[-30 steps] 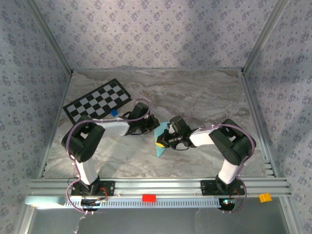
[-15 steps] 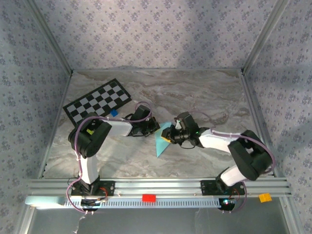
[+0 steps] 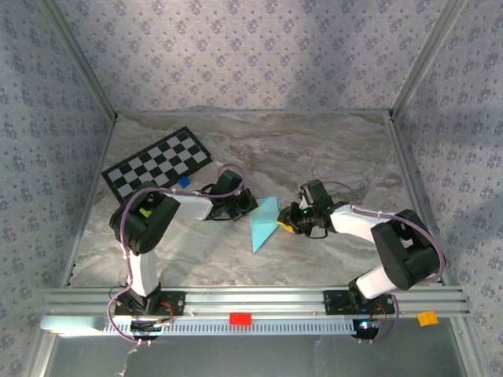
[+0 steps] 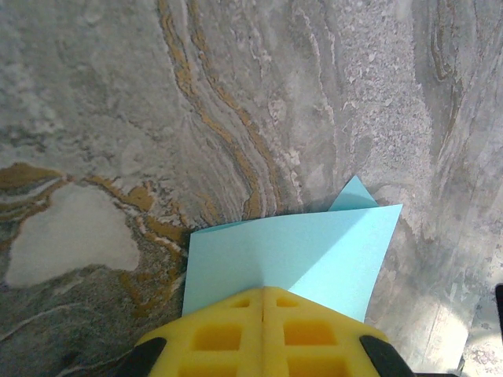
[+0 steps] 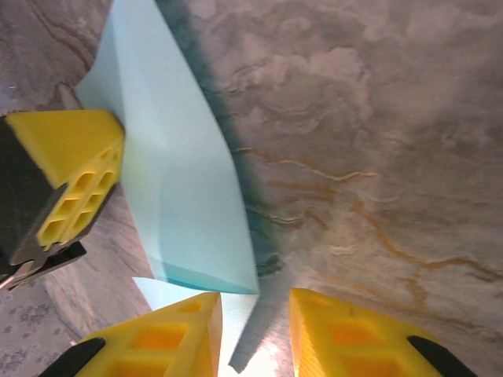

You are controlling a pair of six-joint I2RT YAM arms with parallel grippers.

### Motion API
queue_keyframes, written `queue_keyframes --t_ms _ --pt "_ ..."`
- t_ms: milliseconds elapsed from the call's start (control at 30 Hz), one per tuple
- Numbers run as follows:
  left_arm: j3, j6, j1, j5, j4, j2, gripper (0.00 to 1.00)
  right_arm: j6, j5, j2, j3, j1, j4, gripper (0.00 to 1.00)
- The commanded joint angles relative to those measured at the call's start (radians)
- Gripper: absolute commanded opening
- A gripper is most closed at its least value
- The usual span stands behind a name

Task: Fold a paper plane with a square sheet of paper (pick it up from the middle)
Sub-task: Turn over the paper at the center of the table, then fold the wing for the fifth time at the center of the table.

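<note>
The light-blue sheet of paper [image 3: 264, 223] lies mid-table, folded into a pointed wedge whose tip faces the near edge. My left gripper [image 3: 245, 206] is shut on the paper's left edge. In the left wrist view its yellow pads [image 4: 236, 334] meet over the folded sheet [image 4: 291, 251], which shows a centre crease. My right gripper [image 3: 286, 225] stands open just right of the paper, apart from it. In the right wrist view its fingertips [image 5: 185, 330] frame a raised flap of the sheet [image 5: 181, 173], with nothing between them. The left gripper's pad [image 5: 75, 177] shows beyond.
A black-and-white checkerboard card [image 3: 157, 162] lies at the back left, with a tiny dark-blue block [image 3: 183, 181] at its near corner. Aluminium rails [image 3: 251, 298] run along the front edge. Marbled tabletop stretches to the right and back.
My right gripper has opened, let go of the paper and drawn back to the right. The left gripper stays shut on the sheet in nearly the same place.
</note>
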Motion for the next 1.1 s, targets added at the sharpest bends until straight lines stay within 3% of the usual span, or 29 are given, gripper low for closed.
queue_keyframes --t_ms 0,367,1067 --pt "-0.033 0.026 -0.006 -0.015 -0.117 0.011 0.05 -0.037 -0.022 0.016 0.02 -0.019 -0.049 0.3" --pt "-0.022 0.043 -0.006 -0.009 -0.12 0.008 0.05 -0.091 -0.148 0.084 0.043 -0.053 -0.021 0.31" --pt "-0.008 0.048 -0.008 0.001 -0.126 0.022 0.05 -0.111 -0.239 0.127 0.075 -0.091 0.05 0.32"
